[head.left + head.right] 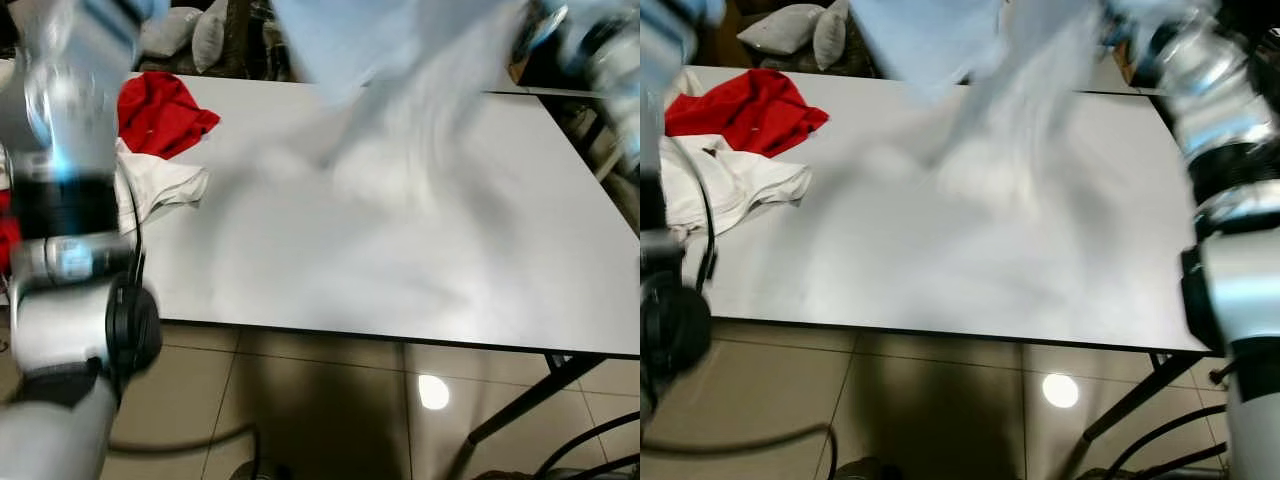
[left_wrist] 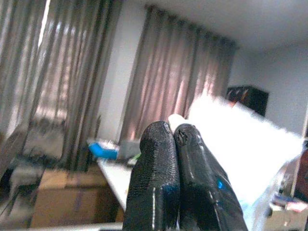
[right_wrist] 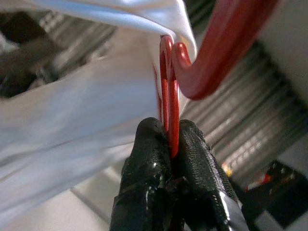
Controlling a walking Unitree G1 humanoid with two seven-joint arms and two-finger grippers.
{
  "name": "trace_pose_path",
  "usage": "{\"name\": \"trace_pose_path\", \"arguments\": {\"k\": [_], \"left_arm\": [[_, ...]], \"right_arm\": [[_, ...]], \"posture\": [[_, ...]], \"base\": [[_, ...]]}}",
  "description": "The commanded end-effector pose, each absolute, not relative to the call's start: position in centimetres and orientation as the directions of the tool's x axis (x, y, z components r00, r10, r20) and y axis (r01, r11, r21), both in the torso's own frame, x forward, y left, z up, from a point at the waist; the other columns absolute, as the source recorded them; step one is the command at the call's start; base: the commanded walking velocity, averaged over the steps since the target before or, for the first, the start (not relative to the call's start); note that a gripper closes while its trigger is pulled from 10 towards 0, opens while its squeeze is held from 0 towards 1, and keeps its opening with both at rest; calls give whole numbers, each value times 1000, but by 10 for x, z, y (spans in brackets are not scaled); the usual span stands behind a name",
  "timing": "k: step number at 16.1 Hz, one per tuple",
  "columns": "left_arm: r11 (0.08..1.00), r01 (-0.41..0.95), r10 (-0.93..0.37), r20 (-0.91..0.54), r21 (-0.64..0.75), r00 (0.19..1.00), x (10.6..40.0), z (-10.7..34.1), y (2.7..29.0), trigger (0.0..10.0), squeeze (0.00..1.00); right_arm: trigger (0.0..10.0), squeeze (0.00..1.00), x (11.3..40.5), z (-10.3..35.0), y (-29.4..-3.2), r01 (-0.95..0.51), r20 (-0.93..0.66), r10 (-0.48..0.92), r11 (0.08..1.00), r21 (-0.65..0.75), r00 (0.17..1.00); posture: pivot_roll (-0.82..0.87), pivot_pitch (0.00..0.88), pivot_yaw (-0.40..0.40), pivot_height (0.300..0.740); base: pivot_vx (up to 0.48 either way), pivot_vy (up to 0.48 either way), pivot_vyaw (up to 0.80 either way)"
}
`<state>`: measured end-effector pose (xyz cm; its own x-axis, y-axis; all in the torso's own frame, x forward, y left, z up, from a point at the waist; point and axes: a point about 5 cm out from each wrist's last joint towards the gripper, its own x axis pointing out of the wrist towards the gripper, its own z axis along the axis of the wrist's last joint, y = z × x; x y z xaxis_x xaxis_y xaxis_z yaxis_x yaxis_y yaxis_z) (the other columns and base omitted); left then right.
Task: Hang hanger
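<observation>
Pinching the red hanger (image 3: pixel 169 91) between its fingers, the right claw (image 3: pixel 168 139) holds it raised, pale blue garment (image 1: pixel 400 70) draped over it above the worktop (image 1: pixel 420 260). The left claw (image 2: pixel 174 132) is closed on the fabric.

Table (image 1: pixel 940 270) mostly bare — clothes (image 1: pixel 730 150) seemingly far-left.

Silver arms with black joint rings and a black cable, ending in glossy textured black fingers (image 3: pixel 159 159).
</observation>
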<state>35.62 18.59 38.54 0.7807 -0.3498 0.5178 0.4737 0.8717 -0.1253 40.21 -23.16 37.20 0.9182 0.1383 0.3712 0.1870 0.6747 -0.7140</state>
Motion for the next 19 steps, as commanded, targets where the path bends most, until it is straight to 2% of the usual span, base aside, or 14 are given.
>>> {"name": "trace_pose_path", "arguments": {"k": [1,4,6,7,8,9,10,12,13,15,16,17,18,19], "left_arm": [[875,472,-352,525,-110,775,352,390,184,10000,0],[871,470,-395,370,-139,841,349,330,168,10000,0],[853,502,-464,230,-146,855,343,284,150,10000,0],[848,516,-503,122,-124,856,337,251,133,10000,0],[848,516,-503,122,-124,856,337,251,133,10000,0],[840,535,-537,5,-94,844,329,218,112,10000,0],[829,552,-554,-2,-90,832,328,217,104,10000,0],[821,560,-561,25,-112,827,332,226,96,10000,0],[829,542,-537,71,-142,840,341,236,91,10000,0],[829,528,-514,117,-187,849,346,245,88,10000,0],[803,538,-512,167,-256,843,347,254,82,10000,0],[707,594,-543,243,-385,804,343,267,72,10000,0],[553,681,-625,302,-480,720,335,273,60,10000,0],[483,709,-655,326,-514,682,331,273,55,10000,55]], "right_arm": [[10000,0,404,365,-229,156,350,164,670,-726,922],[10000,0,404,261,-209,-270,-12,401,594,-758,916],[10000,0,393,215,-209,-456,-170,485,566,-687,858],[10000,0,379,182,-213,-594,-309,537,509,-623,785],[10000,0,379,182,-213,-594,-309,537,509,-623,785],[10000,0,356,156,-233,-731,-467,574,419,-538,673],[10000,0,349,157,-243,-760,-505,575,402,-511,643],[10000,0,337,159,-257,-820,-589,574,336,-464,569],[10000,0,321,162,-276,-878,-701,530,255,-406,478],[10000,0,307,171,-296,-902,-777,458,239,-360,432],[10000,0,302,180,-313,-894,-804,397,261,-364,443],[10000,0,301,196,-328,-844,-772,353,313,-435,528],[10000,0,304,210,-335,-776,-707,328,347,-526,626],[10000,0,307,216,-337,-732,-664,313,360,-579,679]], "posture": [[92,16,8,740],[85,21,16,740],[76,25,19,740],[70,24,25,740],[70,24,25,740],[56,22,34,740],[53,19,39,740],[51,16,39,740],[51,12,37,740],[47,9,37,740],[38,6,42,740],[33,4,45,740],[28,2,45,740],[25,0,43,740]], "base": [[0,0,0],[0,0,0],[0,0,0],[0,0,0],[0,0,0],[0,0,0],[0,0,0],[0,0,0],[0,0,0],[0,0,0],[0,0,0],[0,0,0],[0,0,0],[0,0,0]]}}
